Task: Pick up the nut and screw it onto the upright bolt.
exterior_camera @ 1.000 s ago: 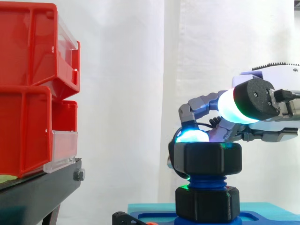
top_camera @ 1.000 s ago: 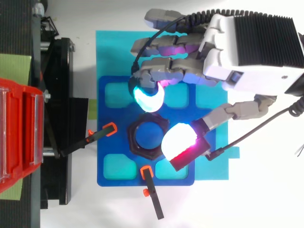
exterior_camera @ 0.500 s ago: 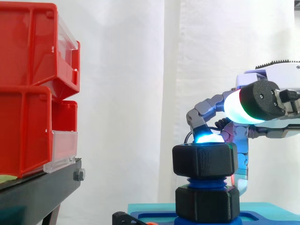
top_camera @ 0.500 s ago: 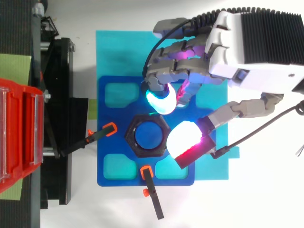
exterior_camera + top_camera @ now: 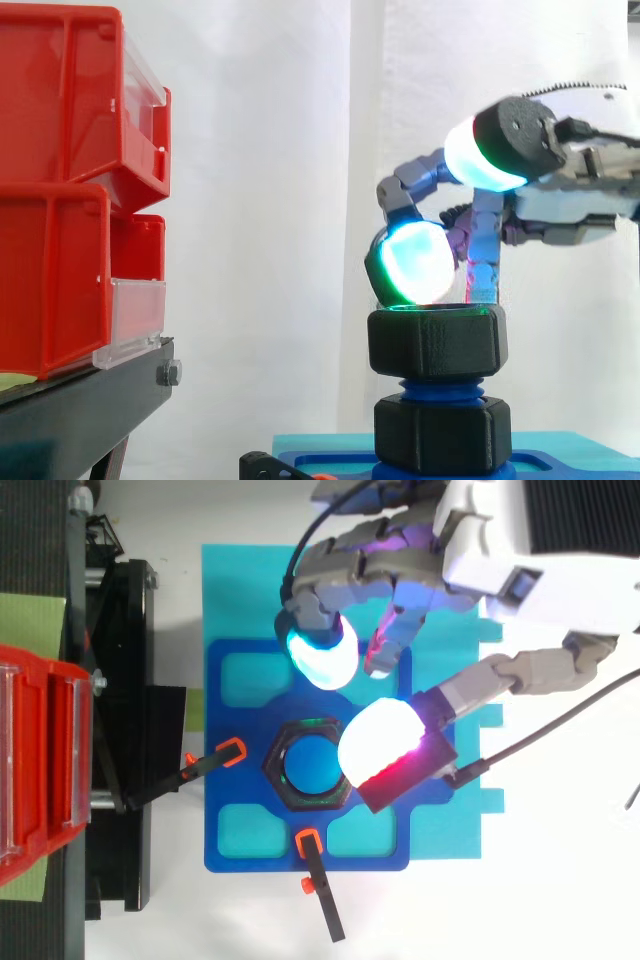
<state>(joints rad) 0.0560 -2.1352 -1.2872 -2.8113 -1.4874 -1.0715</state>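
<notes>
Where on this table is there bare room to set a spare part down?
The white table is bare at the lower right, beside the cyan mat. The blue plate has two free left pockets. Round the nut it is crowded: the hand hangs over its upper right, and orange-tipped clamps reach in from the left and below.

The hand reaches in from the upper right of the top view, palm down, its fingers loosely bent and hooked downward. One fingertip glows cyan-green in the side view. The thumb, its pad white shading to red, stretches out apart from it, with a clear gap between the two pads. Magenta glows beneath the other fingers.
</notes>
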